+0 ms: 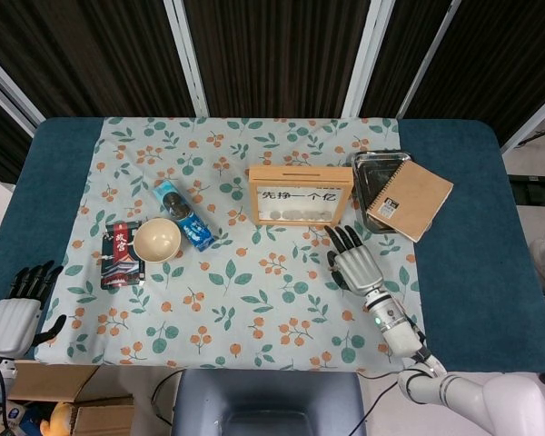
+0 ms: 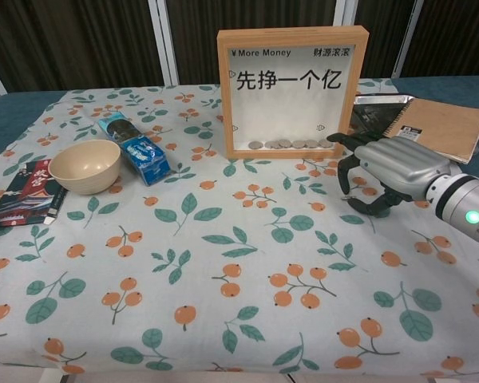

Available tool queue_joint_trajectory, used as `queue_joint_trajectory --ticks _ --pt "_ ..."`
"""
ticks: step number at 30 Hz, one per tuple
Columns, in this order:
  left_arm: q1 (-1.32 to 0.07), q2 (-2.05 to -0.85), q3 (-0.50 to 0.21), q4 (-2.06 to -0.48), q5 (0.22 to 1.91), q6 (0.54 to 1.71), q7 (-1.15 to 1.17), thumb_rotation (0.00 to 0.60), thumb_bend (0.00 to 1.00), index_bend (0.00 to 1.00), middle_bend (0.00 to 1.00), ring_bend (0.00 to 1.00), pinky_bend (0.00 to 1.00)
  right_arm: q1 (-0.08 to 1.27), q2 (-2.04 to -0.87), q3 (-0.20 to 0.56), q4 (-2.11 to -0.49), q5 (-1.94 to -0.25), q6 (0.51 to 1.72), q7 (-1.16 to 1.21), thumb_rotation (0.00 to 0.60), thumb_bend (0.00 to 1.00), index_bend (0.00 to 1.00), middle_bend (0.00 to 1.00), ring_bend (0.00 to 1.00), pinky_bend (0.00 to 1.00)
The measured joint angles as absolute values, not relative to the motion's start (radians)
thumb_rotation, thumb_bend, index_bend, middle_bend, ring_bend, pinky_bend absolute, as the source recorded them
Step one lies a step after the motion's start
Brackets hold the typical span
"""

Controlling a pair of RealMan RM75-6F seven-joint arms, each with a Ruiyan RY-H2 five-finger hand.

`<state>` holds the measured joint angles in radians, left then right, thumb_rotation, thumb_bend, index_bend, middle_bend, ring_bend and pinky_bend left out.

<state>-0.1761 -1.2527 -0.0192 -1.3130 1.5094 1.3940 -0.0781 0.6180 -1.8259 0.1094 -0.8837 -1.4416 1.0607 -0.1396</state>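
Note:
My right hand (image 1: pixel 355 262) (image 2: pixel 385 171) hovers low over the floral tablecloth (image 1: pixel 254 300), just in front of the wooden coin frame (image 1: pixel 300 195) (image 2: pixel 291 80). Its fingers are spread and curved downward with a coin pinched between thumb and index finger. Several coins lie in a row inside the frame's bottom. My left hand (image 1: pixel 18 305) hangs off the table's left front corner, fingers apart and holding nothing; the chest view does not show it.
A brown spiral notebook (image 1: pixel 410 200) (image 2: pixel 439 128) lies on a metal tray (image 1: pixel 368 173) at the right. On the left sit a beige bowl (image 1: pixel 156 240) (image 2: pixel 85 165), a blue snack packet (image 1: pixel 183 214) (image 2: pixel 134 148) and a dark booklet (image 1: pixel 121 253) (image 2: pixel 28 191).

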Motion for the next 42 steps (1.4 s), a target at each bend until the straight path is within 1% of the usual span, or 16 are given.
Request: queue_joint_trajectory --ticks 4,6,9,16,22,28,34,37,38,42 --pt "-0.176 -1.252 -0.019 -1.313 1.507 1.393 -0.08 0.6 0.32 0.0 0.0 0.0 0.0 0.619 -1.829 0.113 -0.881 -1.436 1.059 -0.146 0.6 0.57 0.69 0.09 0.0 0.0" --pt "-0.174 -1.251 -0.02 -1.313 1.505 1.394 -0.084 0.6 0.32 0.0 0.0 0.0 0.0 0.621 -1.83 0.115 -0.881 -1.432 1.052 -0.15 0.6 0.6 0.71 0.1 0.0 0.0" --pt "-0.17 -1.248 -0.019 -1.311 1.502 1.396 -0.092 0.6 0.32 0.0 0.0 0.0 0.0 0.625 -1.83 0.119 -0.888 -1.422 1.04 -0.159 0.6 0.62 0.71 0.1 0.0 0.0" --pt "-0.163 -1.245 -0.02 -1.304 1.5 1.405 -0.105 0.6 0.32 0.0 0.0 0.0 0.0 0.627 -1.818 0.127 -0.918 -1.417 1.043 -0.163 0.6 0.62 0.72 0.1 0.0 0.0" --pt "-0.161 -1.243 -0.021 -1.307 1.506 1.414 -0.111 0.6 0.32 0.0 0.0 0.0 0.0 0.617 -1.775 0.133 -0.985 -1.42 1.079 -0.171 0.6 0.62 0.72 0.1 0.0 0.0" --pt "-0.158 -1.24 -0.024 -1.309 1.512 1.429 -0.118 0.6 0.32 0.0 0.0 0.0 0.0 0.589 -1.686 0.142 -1.132 -1.433 1.147 -0.174 0.6 0.62 0.72 0.1 0.0 0.0" --pt "-0.152 -1.24 -0.023 -1.302 1.519 1.44 -0.136 0.6 0.32 0.0 0.0 0.0 0.0 0.548 -1.541 0.167 -1.357 -1.475 1.286 -0.195 0.6 0.62 0.73 0.11 0.0 0.0" --pt "-0.149 -1.241 -0.021 -1.296 1.525 1.447 -0.145 0.6 0.32 0.0 0.0 0.0 0.0 0.533 -1.463 0.199 -1.469 -1.49 1.344 -0.216 0.6 0.62 0.73 0.11 0.0 0.0" --pt "-0.149 -1.242 -0.02 -1.295 1.526 1.449 -0.147 0.6 0.32 0.0 0.0 0.0 0.0 0.532 -1.434 0.22 -1.508 -1.49 1.357 -0.228 0.6 0.62 0.73 0.11 0.0 0.0" --pt "-0.148 -1.243 -0.018 -1.294 1.534 1.455 -0.151 0.6 0.32 0.0 0.0 0.0 0.0 0.556 -1.381 0.312 -1.575 -1.45 1.356 -0.28 0.6 0.62 0.73 0.11 0.0 0.0"
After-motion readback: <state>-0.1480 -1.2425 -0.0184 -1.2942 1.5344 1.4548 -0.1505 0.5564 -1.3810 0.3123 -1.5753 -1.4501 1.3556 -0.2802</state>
